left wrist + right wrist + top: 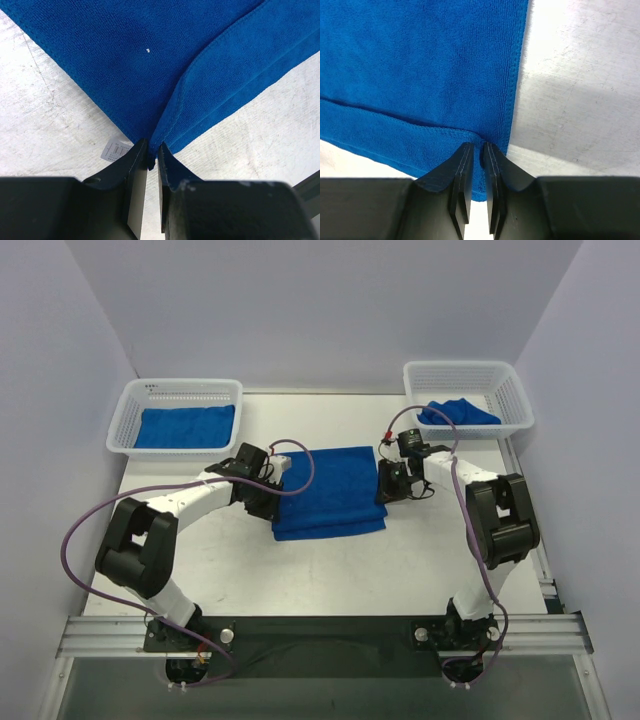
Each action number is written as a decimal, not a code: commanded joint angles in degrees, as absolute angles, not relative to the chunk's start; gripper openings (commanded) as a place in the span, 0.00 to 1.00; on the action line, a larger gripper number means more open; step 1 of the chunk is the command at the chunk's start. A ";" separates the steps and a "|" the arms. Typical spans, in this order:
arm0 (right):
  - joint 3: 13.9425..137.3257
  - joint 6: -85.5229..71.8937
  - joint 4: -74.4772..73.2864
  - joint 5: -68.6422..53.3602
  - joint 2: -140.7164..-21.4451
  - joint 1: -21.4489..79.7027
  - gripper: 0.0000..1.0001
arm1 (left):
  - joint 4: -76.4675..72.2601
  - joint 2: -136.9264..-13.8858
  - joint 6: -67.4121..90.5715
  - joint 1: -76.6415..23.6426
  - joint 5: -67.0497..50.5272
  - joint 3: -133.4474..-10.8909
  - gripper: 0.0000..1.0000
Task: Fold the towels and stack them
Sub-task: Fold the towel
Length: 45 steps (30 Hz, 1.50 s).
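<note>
Pinching with the left gripper a layered corner of the folded towel, jaws pressed nearly together on the cloth; pinching with the right gripper the opposite side of that folded towel, jaws set even closer on a hemmed corner, nothing but terry between them. Lying doubled over, with bare table showing all round the folded towel; showing a strip of lower layer past the upper one along the nearer edge. Judging the cloth light, limp and grippy, likely sagging wherever unsupported and giving a little under pull; taking hold best at the hemmed corners, both layers together, a single layer probably peeling away from the fold; keeping the two held corners level and taut seeming wise for any further fold. Resting beyond and to the left of the folded towel, a flat towel inside the left basket; resting beyond and to the right of the folded towel, a crumpled towel inside the right basket, apparently not yet folded.
</note>
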<state>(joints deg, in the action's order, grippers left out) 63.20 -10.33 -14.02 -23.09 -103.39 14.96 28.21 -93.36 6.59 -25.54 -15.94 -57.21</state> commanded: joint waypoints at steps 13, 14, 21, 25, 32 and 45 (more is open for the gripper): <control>63.02 -8.44 -16.00 -25.58 -104.60 14.41 0.17 | 27.25 -92.37 5.98 -25.66 -17.05 -57.39 0.24; 63.02 -8.44 -16.00 -25.32 -104.50 14.41 0.13 | 27.33 -92.29 5.98 -25.75 -16.96 -57.48 0.24; 65.64 -7.74 -17.31 -22.16 -99.41 14.15 0.00 | 28.21 -90.44 6.06 -25.58 -13.63 -59.58 0.22; 69.77 -7.03 -18.19 -19.60 -95.29 13.71 0.00 | 30.41 -88.42 5.45 -24.88 -9.24 -63.80 0.12; 83.37 -4.49 -18.46 -14.51 -94.13 13.01 0.00 | 31.20 -88.32 6.06 -19.17 -4.31 -77.24 0.00; 111.00 2.90 -10.83 -6.51 -109.94 12.48 0.00 | 28.74 -104.40 2.20 -14.59 -0.97 -106.84 0.00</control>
<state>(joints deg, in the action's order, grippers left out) 107.70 -0.38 -14.70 -12.82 -106.26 13.93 28.95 -100.40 4.38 -16.38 -5.37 -100.49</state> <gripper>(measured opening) 0.039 0.107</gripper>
